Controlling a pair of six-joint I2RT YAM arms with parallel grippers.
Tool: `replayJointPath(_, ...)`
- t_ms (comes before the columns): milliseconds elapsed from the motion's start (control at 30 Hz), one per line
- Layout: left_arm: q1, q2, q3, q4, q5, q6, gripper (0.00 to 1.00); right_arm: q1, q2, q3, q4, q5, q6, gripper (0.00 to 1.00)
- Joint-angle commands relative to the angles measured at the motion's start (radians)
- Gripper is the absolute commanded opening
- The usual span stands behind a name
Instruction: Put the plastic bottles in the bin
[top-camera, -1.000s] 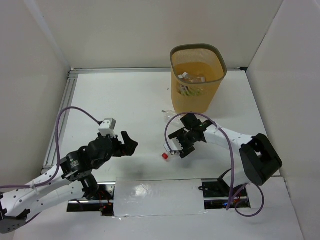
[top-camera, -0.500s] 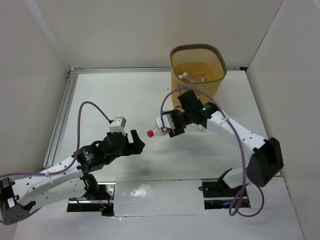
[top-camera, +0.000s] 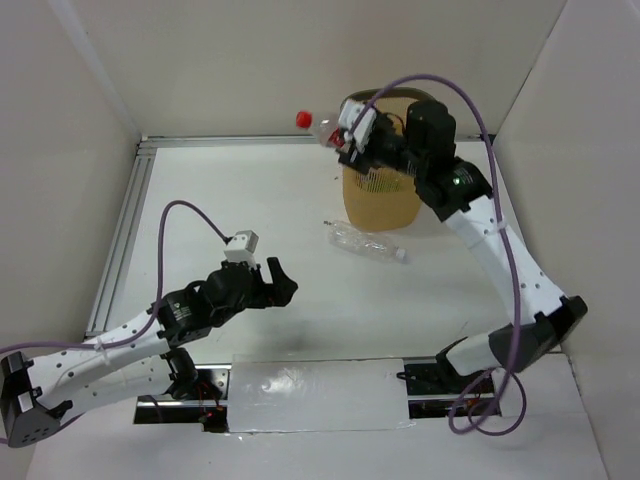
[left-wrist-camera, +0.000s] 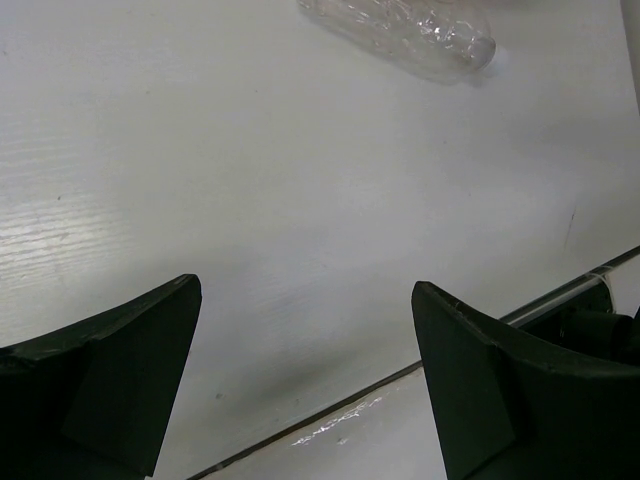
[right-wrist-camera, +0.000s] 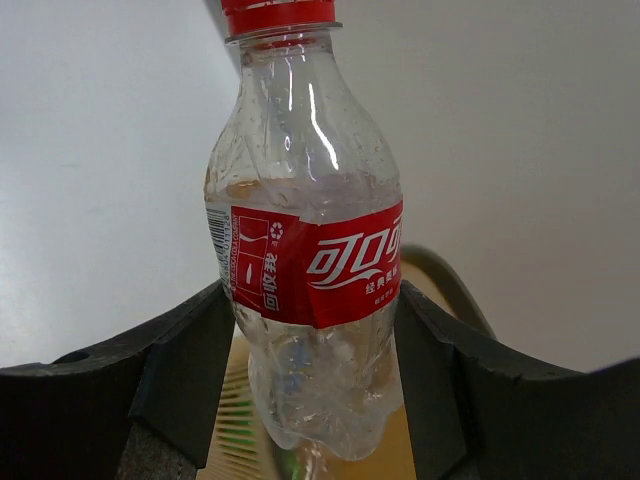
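red-labelled bottle (top-camera: 325, 128): clamped in right gripper (top-camera: 348, 138), raised at the left rim of the bin (top-camera: 380, 195), not yet dropped; clear bottle (top-camera: 368, 243): lying just before the bin; left gripper (top-camera: 280, 280): spread, empty; bin contents: hidden.

Bare table (left-wrist-camera: 250, 180) btw left tool (left-wrist-camera: 305, 290) & clear bottle (left-wrist-camera: 400, 30).
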Motion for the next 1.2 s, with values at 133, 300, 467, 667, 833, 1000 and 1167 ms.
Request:
replayJointPath(133,-0.013,0.048,0.017,0.095,0.048,0.034,0.99,-0.232,0.177,0.163,-0.021,0.128,0.180,0.51)
replayJointPath(300,-0.022,0.048,0.008,0.104,0.057,0.034,0.99,-0.304,0.203,0.195,-0.101,0.012,0.187,1.00)
replayJointPath(467,-0.022,0.048,0.008,0.104,0.057,0.034,0.99,-0.392,0.064,0.108,-0.028,-0.329,0.186,1.00)
replayJointPath(667,-0.022,0.026,-0.010,0.104,0.057,0.025,0.99,-0.479,-0.118,-0.047,-0.210,-0.698,-0.108,0.76)
replayJointPath(833,-0.031,0.017,-0.021,0.104,0.057,0.016,0.99,-0.470,-0.234,-0.317,-0.417,-0.607,-0.287,0.32)
replayJointPath(1000,-0.031,0.040,-0.021,0.104,0.066,0.016,0.99,-0.461,-0.356,-0.554,-0.396,-0.452,-0.304,0.63)
replayJointPath(1167,-0.031,0.049,-0.012,0.113,0.066,0.025,0.99,-0.440,-0.401,-0.778,-0.276,-0.244,-0.300,0.88)
